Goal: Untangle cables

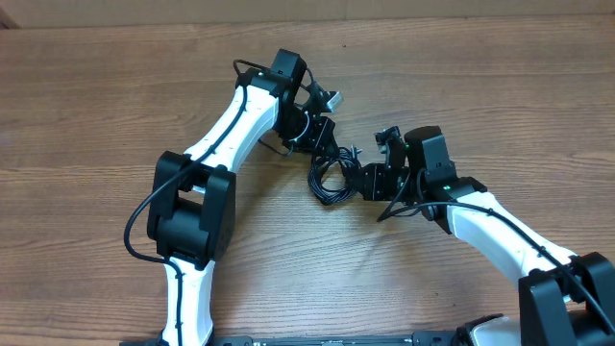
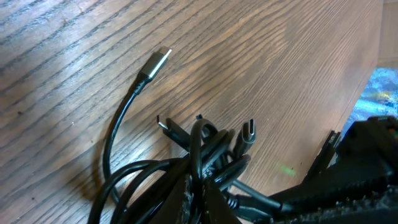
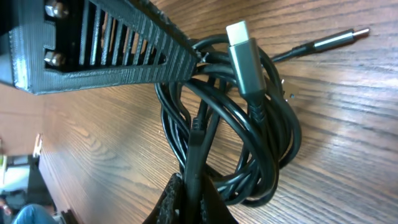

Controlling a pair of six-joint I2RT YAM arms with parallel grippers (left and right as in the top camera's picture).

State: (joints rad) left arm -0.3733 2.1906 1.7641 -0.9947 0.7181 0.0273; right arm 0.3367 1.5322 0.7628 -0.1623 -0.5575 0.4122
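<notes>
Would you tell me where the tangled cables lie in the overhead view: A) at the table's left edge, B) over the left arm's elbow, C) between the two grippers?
C: the cables sit bunched between the left gripper and the right gripper, both closed on them.

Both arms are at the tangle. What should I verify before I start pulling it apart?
1. Hold of the right gripper on the thin black cables: jaws closed on strands at the coil's edge, ok.
2. Hold of the left gripper: jaws closed on the bundle, ok.
3. Strands separated: not ok, the loops overlap in one coil.
4. Is the silver-tipped plug free: ok, it lies clear of the coil on the wooden table.
5. Is the grey flat plug free: not ok, it lies across the coil.
6. Which strand each gripper holds: cannot tell.
</notes>
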